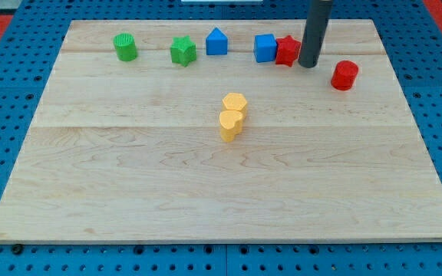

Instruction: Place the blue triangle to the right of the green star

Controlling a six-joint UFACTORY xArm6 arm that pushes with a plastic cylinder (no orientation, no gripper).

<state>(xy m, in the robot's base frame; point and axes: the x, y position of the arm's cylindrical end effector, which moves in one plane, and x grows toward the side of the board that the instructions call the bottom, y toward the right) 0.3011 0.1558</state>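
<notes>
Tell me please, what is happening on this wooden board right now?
A robot arm with a dark rod is pushing small coloured blocks about the light wooden board. My tip rests near the view's top, just right of the red star-shaped block, which touches the blue cube-like block. The blue triangle-topped block sits close to the right of the green star block, untouched by the tip.
</notes>
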